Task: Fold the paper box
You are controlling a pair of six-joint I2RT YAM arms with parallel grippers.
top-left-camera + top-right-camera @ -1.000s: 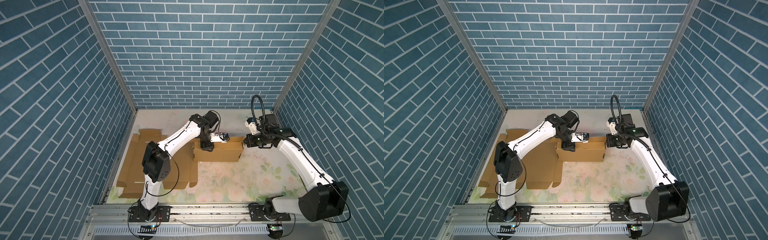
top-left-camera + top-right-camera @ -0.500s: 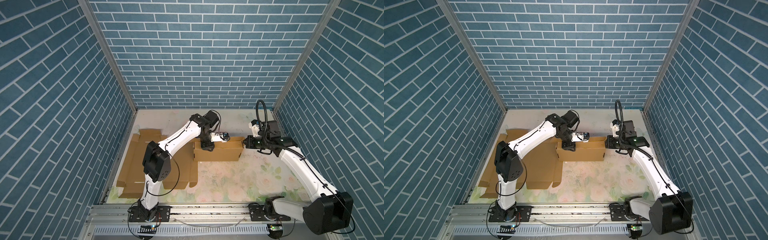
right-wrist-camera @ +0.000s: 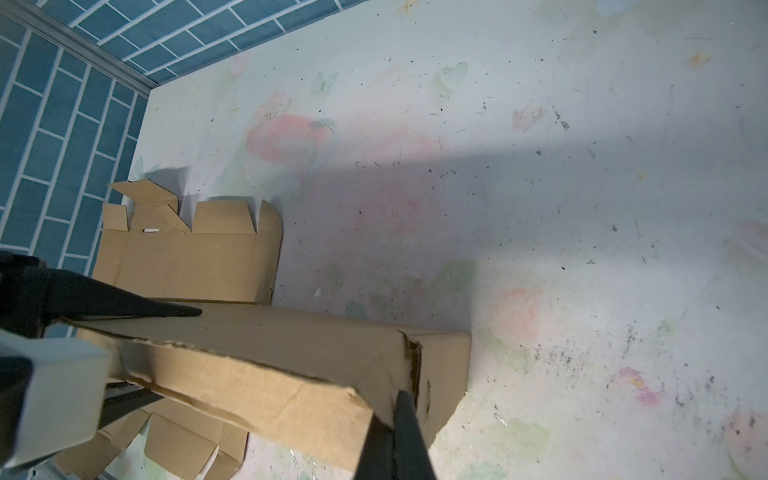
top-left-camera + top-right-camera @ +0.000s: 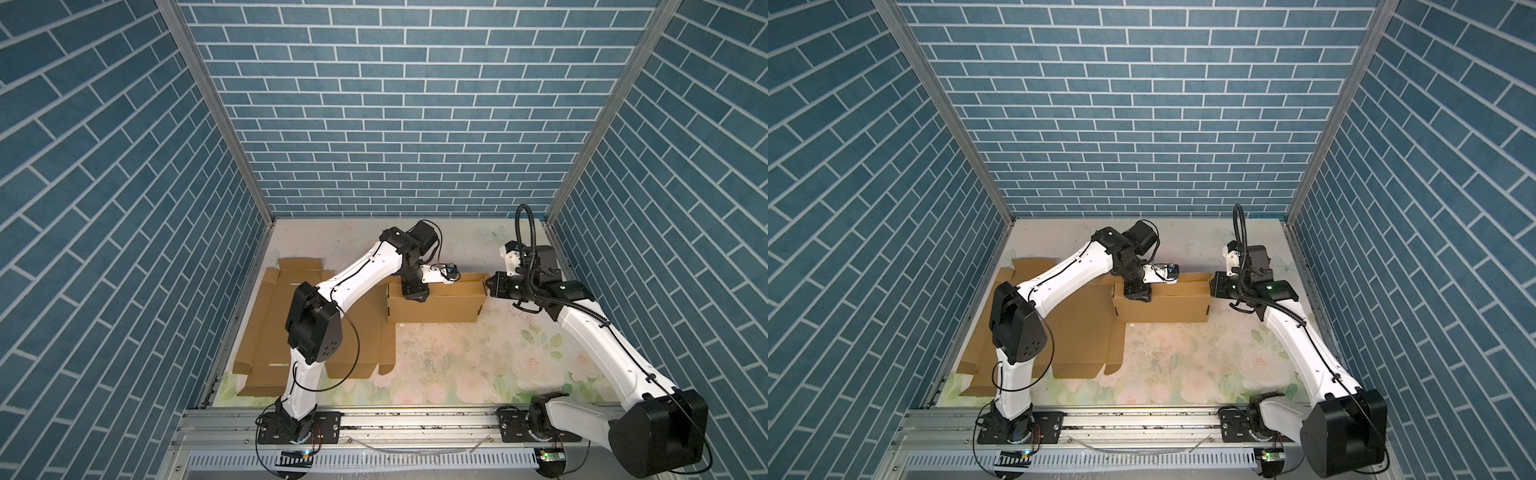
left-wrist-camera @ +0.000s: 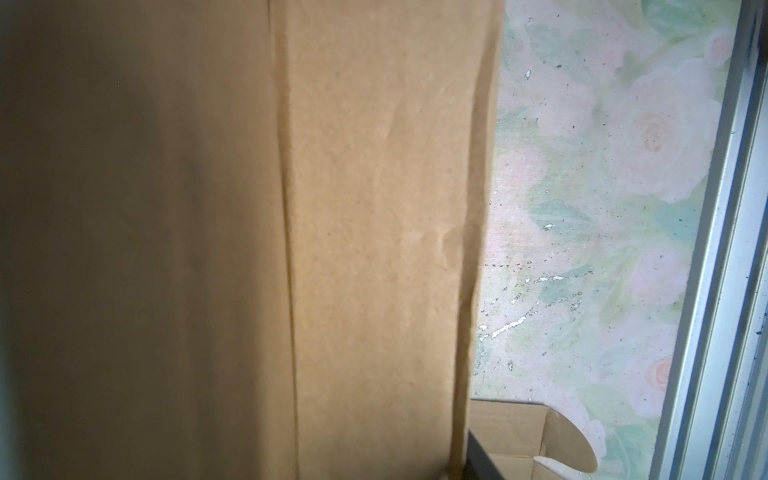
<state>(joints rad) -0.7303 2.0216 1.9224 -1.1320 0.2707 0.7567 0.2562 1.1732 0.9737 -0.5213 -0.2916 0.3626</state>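
Spare flat cardboard (image 4: 266, 332) lies nearest, on the left. Beyond it the box (image 4: 440, 308) stands on the table (image 4: 457, 374). The left claw (image 4: 413, 292) straddles the box's left wall, part open, without clamping it. The right claw (image 4: 491, 284), pinched shut, touches the box's right end. It should push the flap in squarely and slowly, without shoving the box.

You have no writing, number or brand that can be read in any view; the paper box (image 4: 434, 305) turns only plain brown faces towards you; the small blue patch (image 4: 449, 272) at the wrist of the left arm (image 4: 365, 270) is too small for you to make out; the pale mark (image 4: 1269, 286) on a black link of the right arm (image 4: 1296, 332) is only a blur.
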